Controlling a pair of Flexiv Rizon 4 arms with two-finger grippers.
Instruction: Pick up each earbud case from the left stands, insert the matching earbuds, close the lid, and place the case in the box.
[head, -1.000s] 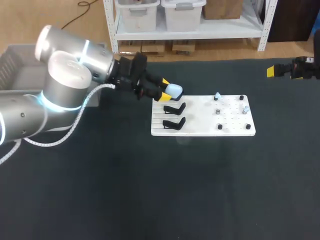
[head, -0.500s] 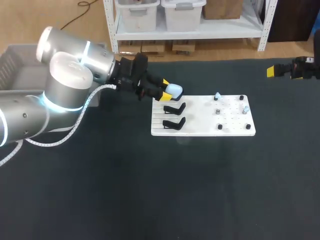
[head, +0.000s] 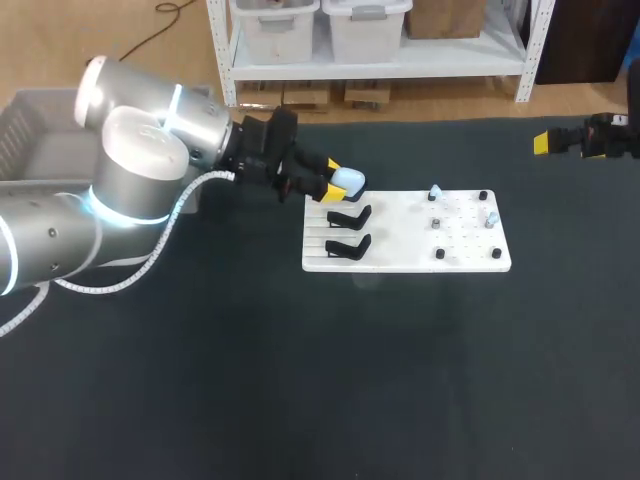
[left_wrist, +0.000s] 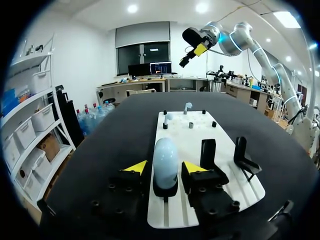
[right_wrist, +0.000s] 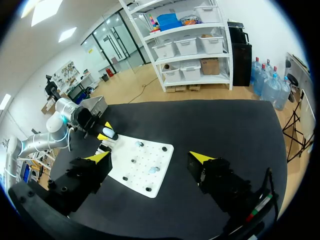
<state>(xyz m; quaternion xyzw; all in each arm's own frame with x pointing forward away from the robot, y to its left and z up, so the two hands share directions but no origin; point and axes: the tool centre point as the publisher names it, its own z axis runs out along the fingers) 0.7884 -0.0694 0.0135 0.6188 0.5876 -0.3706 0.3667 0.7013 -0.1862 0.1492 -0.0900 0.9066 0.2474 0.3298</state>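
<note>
From above, a grey ribbed box (head: 25, 130) stands at the dark bench's (head: 300, 380) left; a smooth, rounded pale-blue case (head: 349, 181) sits at the white board's (head: 400, 262) left end; from the left wrist, the case stands upright on a black stand (left_wrist: 165, 190) between the left fingers (left_wrist: 136, 167), which are apart, just clear of it; from the right wrist, the right fingers (right_wrist: 98, 157) gape wide, holding nothing.

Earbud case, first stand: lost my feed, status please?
Left gripper open, straddling earbud case on its stand. Right gripper open, away from board. Nothing blocking.
</note>
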